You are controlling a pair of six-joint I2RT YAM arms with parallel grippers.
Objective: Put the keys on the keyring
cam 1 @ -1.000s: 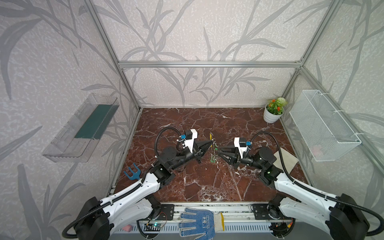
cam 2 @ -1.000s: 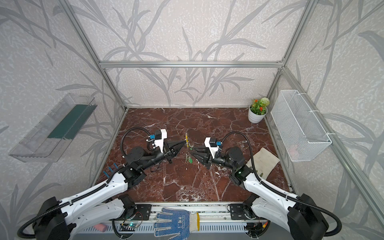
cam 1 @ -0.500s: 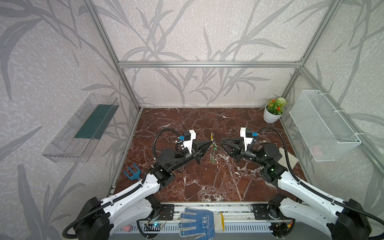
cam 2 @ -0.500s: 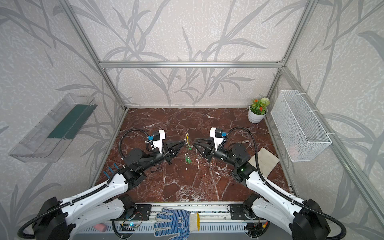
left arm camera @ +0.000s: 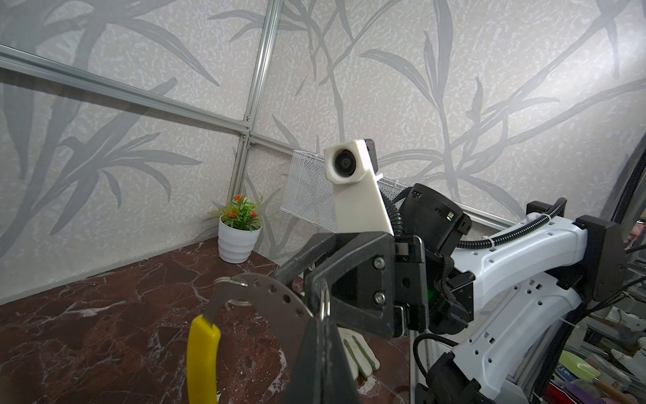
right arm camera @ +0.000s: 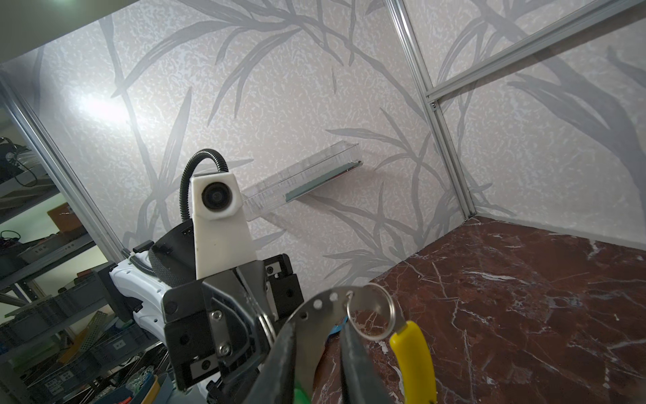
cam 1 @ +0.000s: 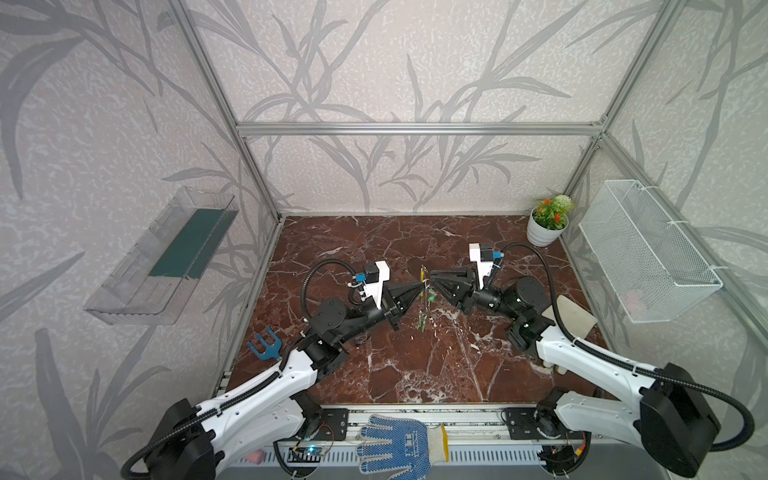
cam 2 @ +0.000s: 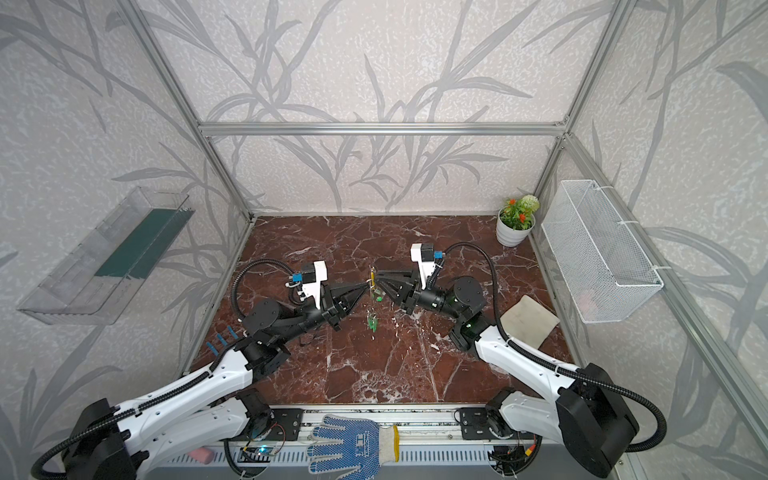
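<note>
Grey keyring (left arm camera: pixel 265 290) pinched by left gripper (left arm camera: pixel 320 318) | right gripper (right arm camera: pixel 316 332) astride it, grip unclear | keys (cam 2: pixel 372 322) tiny

Robotics lab, I sit in a test cell, aluminium frame (cam 1: pixel 415 129) across the upper middle, leaf-print panels (cam 1: pixel 415 62) all round, marble-look tabletop (cam 1: pixel 415 365) lower centre, circuit board (cam 1: pixel 309 450) at bottom edge, shelving racks (right arm camera: pixel 45 250) with parts bins (right arm camera: pixel 115 346) beyond the frame in my right wrist view

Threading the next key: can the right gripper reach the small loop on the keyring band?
Probably yes: the small loop hangs beside the right gripper, whose jaws straddle the keyring; the left gripper clamps it farther along.
</note>
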